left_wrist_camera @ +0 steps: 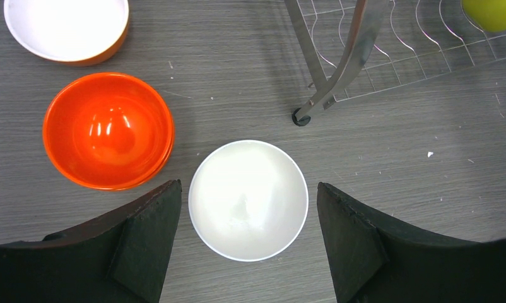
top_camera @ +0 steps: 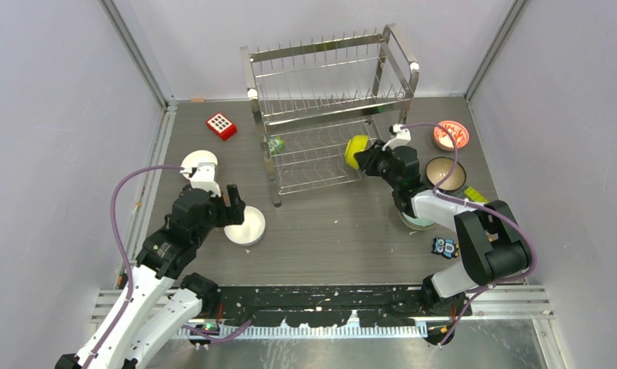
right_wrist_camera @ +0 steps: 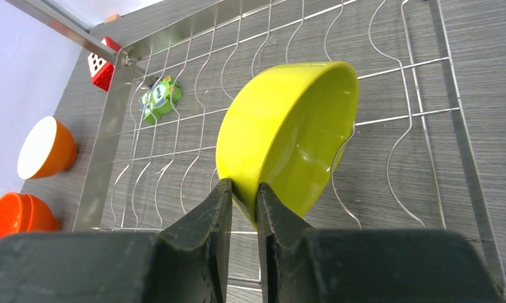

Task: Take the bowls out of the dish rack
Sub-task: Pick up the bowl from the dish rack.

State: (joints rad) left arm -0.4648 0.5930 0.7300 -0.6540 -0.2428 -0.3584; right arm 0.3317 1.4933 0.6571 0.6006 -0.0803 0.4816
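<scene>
The steel wire dish rack (top_camera: 328, 108) stands at the back middle. A lime-yellow bowl (right_wrist_camera: 288, 132) leans on its edge on the lower tier's right end (top_camera: 356, 151). My right gripper (right_wrist_camera: 244, 186) is shut on its rim, one finger inside and one outside (top_camera: 369, 159). My left gripper (left_wrist_camera: 247, 186) hangs open above a white bowl (left_wrist_camera: 248, 199) that rests on the table (top_camera: 245, 225), a finger on either side and not touching it. An orange bowl (left_wrist_camera: 108, 129) and an orange bowl with a white inside (left_wrist_camera: 66, 28) sit left of it.
A red-and-white patterned bowl (top_camera: 451, 134), a dark brown bowl (top_camera: 445, 173) and a pale teal bowl (top_camera: 417, 221) lie by the right arm. A red dotted block (top_camera: 221, 125) sits left of the rack, a green toy (right_wrist_camera: 161, 96) under it, a blue toy (top_camera: 445, 247) at near right.
</scene>
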